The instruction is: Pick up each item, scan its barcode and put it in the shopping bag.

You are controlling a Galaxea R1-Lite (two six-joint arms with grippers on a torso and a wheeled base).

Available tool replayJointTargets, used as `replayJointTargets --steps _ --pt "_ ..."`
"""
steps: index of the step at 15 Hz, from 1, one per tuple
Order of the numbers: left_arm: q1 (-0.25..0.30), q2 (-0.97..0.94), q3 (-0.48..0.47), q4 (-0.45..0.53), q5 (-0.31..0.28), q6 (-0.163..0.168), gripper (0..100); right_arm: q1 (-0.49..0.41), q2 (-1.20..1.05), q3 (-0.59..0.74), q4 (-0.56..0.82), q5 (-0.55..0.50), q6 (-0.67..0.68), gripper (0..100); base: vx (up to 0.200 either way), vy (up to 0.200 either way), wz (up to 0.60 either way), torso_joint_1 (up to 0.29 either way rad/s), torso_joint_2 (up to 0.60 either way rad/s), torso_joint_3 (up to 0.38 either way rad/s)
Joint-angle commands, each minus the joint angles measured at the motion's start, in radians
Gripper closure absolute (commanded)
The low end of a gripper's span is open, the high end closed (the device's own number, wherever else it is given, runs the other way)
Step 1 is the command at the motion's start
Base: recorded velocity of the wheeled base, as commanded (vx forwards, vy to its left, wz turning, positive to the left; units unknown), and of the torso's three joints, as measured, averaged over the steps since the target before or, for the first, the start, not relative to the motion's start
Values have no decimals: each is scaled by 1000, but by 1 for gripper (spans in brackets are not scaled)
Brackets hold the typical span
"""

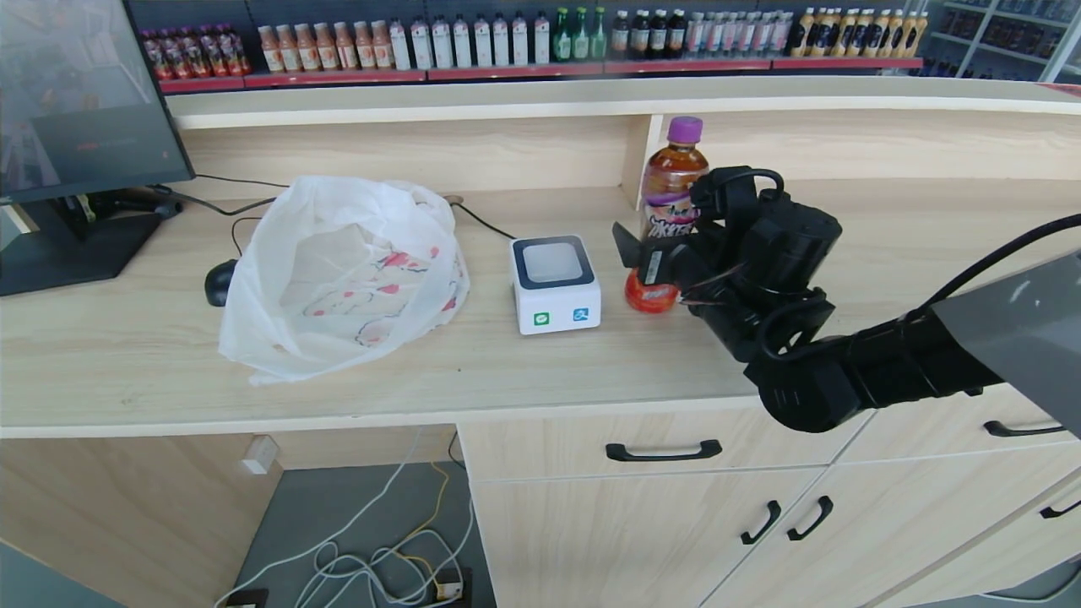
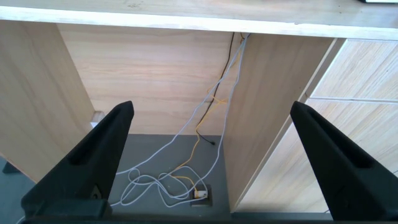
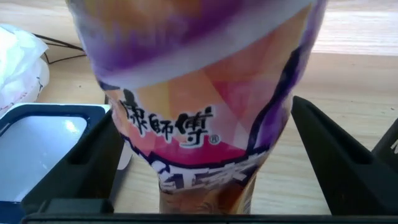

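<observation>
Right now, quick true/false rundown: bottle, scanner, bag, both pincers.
1. The bottle stands on the counter between the right pincer's fingers. True.
2. The right pincer is shut on the bottle. False: its jaws are spread wide, with the bottle in the gap.
3. The shopping bag lies on the robot's left of the scanner. True.
4. The bottle is inside the bag. False: it stands on the scanner's other side.
5. The left pincer holds an item over the scanner. False: it is open and empty, low down facing the cables under the counter.
</observation>
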Motion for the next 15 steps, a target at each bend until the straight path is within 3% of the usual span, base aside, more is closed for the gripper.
replayJointTargets --steps 1,11,12,15 --pt "0 0 0 0 0 0 0 0 8 -43 23 0 -1 0 0 0 0 0 0 0" --pt "0 0 0 0 0 0 0 0 26 -72 45 1 -1 0 0 0 0 0 0 0" --pt "0 0 0 0 0 0 0 0 28 -70 45 6 -1 100 0 0 0 0 0 0" --pt "0 0 0 1 0 0 0 0 28 -70 43 6 -2 100 0 0 0 0 0 0"
